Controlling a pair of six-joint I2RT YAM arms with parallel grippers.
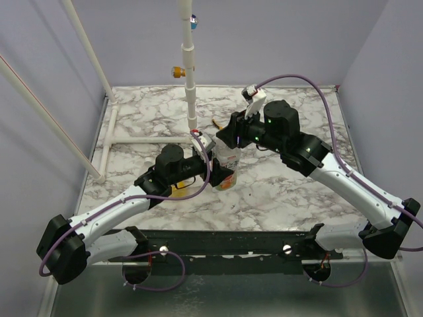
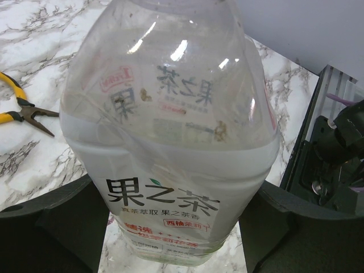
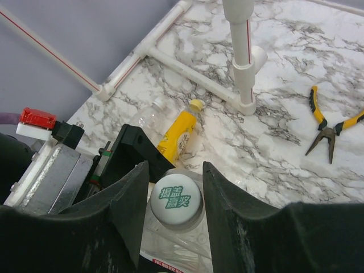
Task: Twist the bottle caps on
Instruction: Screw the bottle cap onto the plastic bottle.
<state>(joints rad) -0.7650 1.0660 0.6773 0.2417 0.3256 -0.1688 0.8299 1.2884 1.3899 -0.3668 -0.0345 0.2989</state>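
Observation:
A clear bottle (image 1: 226, 162) with a white label stands upright, and my left gripper (image 1: 213, 173) is shut on its body. In the left wrist view the bottle (image 2: 170, 142) fills the space between the dark fingers (image 2: 57, 222). A whitish cap (image 3: 176, 200) with green print sits on its neck. My right gripper (image 3: 175, 168) reaches to it from the side, open, one finger close on each side of the cap with only thin gaps. A yellow bottle (image 3: 177, 133) with a yellow cap (image 3: 197, 104) lies on the table beyond.
Yellow-handled pliers (image 3: 327, 128) lie on the marble table (image 3: 284, 165) at the right. A white pipe frame (image 3: 244, 57) stands behind the bottle, its pole (image 1: 190, 79) carrying a small blue piece (image 1: 193, 22) and a yellow one (image 1: 177, 71). Another clear bottle (image 3: 147, 118) lies beside the yellow one.

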